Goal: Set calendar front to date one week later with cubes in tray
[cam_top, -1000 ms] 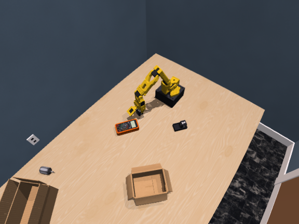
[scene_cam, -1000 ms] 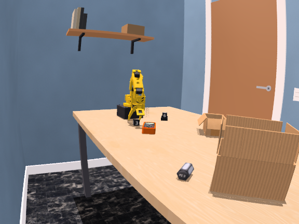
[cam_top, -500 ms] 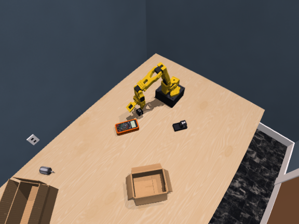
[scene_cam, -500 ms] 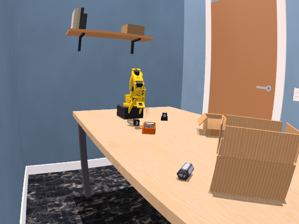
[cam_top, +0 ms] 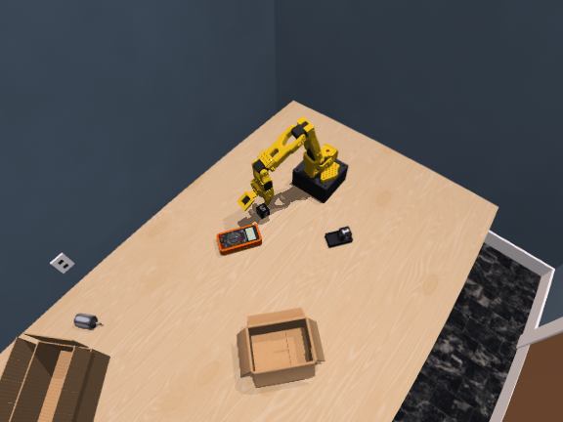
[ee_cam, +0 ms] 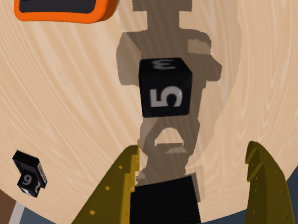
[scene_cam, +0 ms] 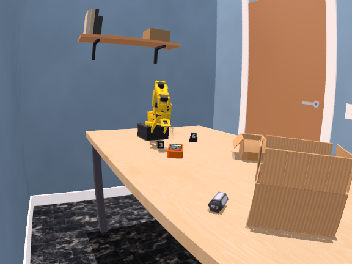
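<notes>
multimeter (ee_cam: 62,9) cut off by wrist view's top edge

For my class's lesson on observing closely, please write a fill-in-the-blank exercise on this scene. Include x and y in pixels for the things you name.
The multimeter (cam_top: 239,239) (scene_cam: 175,151) (ee_cam: 65,17) has an ____ casing.
The loose cube (cam_top: 263,211) (scene_cam: 160,144) (ee_cam: 166,88) shows the digit ____ on top.
The pincer (cam_top: 256,201) (scene_cam: 158,132) (ee_cam: 194,147) is ____, not shut.
The tray (cam_top: 336,239) (scene_cam: 193,140) (ee_cam: 24,159) holds ____ cube.

Missing words: orange; 5; open; one

Overhead and exterior, wide, wrist, downward close-up
</notes>
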Controlling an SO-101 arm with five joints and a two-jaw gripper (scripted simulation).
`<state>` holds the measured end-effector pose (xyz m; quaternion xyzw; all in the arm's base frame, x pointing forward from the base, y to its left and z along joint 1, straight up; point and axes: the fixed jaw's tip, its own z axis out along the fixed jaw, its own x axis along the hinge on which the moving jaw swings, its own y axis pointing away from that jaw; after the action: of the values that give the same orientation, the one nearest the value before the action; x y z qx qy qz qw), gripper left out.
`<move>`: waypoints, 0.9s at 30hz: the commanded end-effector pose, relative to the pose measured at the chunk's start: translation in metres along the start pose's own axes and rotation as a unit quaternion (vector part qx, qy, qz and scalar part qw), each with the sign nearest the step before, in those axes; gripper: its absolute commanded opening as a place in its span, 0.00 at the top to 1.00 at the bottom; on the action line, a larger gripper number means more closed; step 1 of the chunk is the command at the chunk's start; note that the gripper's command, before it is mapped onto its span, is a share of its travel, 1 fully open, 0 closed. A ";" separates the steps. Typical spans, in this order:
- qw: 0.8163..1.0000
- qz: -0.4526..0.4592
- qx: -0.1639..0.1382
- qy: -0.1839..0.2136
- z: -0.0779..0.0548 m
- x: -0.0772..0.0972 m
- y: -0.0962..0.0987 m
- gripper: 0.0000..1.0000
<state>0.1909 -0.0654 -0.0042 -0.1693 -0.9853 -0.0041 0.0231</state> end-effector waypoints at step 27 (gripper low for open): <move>0.983 0.010 0.004 -0.182 -0.072 -0.030 -0.003 0.65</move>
<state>0.2160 -0.0751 0.0466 -0.1682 -0.9792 0.0228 -0.1109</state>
